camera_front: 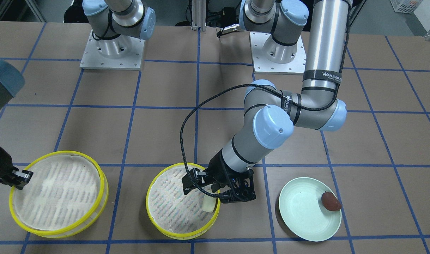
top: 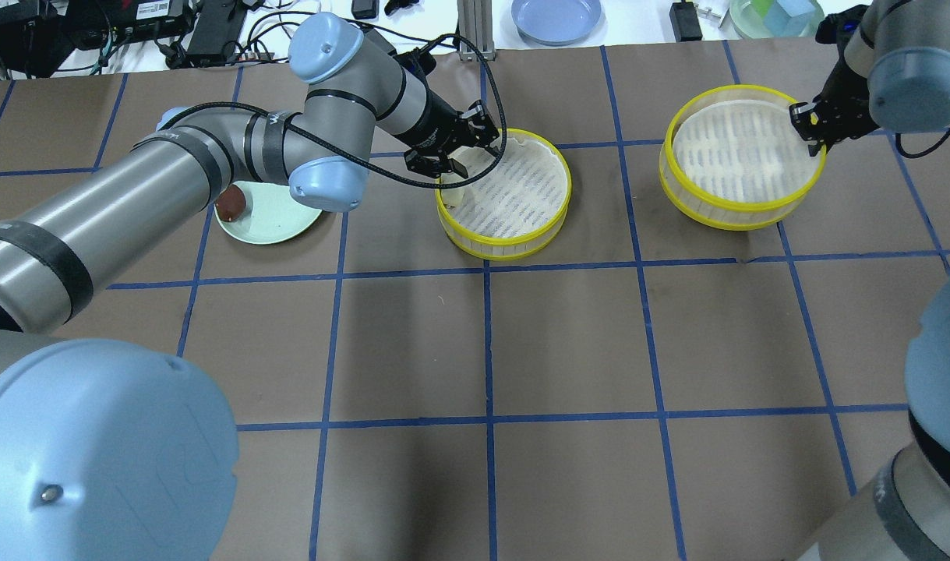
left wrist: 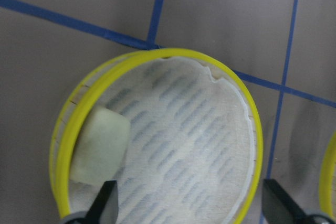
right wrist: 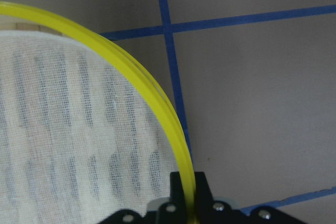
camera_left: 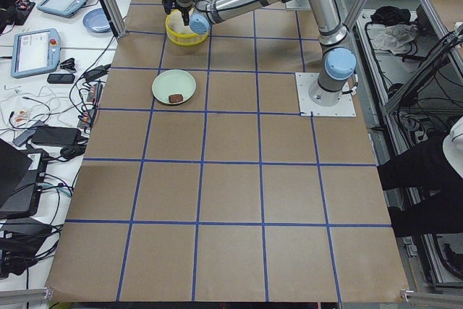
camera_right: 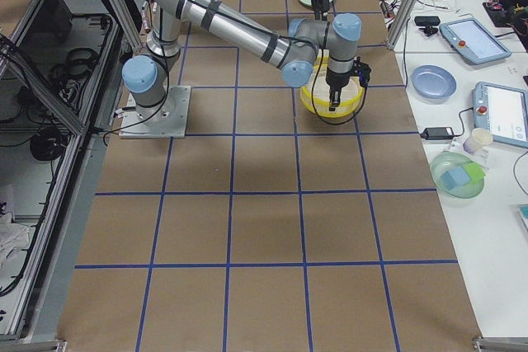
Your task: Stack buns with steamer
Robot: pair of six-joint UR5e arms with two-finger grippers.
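Brown paper-covered table (top: pixel 568 343), ruled off in blue tape, two arms out over it. The left gripper (left wrist: pixel 191 208) is hanging wide open, its black fingers (left wrist: pixel 107 203) spread far apart and holding nothing at all. Just past that finger in the left wrist view, the pale cream-white bun (left wrist: pixel 100 148) is lying on the white mesh cloth (left wrist: pixel 189 145) inside a round yellow-rimmed steamer tray (top: pixel 506 248), tucked against the rim at about 8 o'clock.

Moving outward on the overhead view, the pale green plate (top: pixel 276 222) is sitting at 9 o'clock from that tray, well apart from it. The dark reddish-brown bun (top: pixel 231 202) is resting on the plate's 9 o'clock edge, partly under the left arm.

Over at 3 o'clock, a second yellow-rimmed steamer tray (top: pixel 724 214) is held up in the air, lined with the same cloth and carrying no bun. The right gripper (right wrist: pixel 186 192) is pinching its rim between 2 and 3 o'clock, jaws closed tight on the yellow band, one finger inside and one outside.
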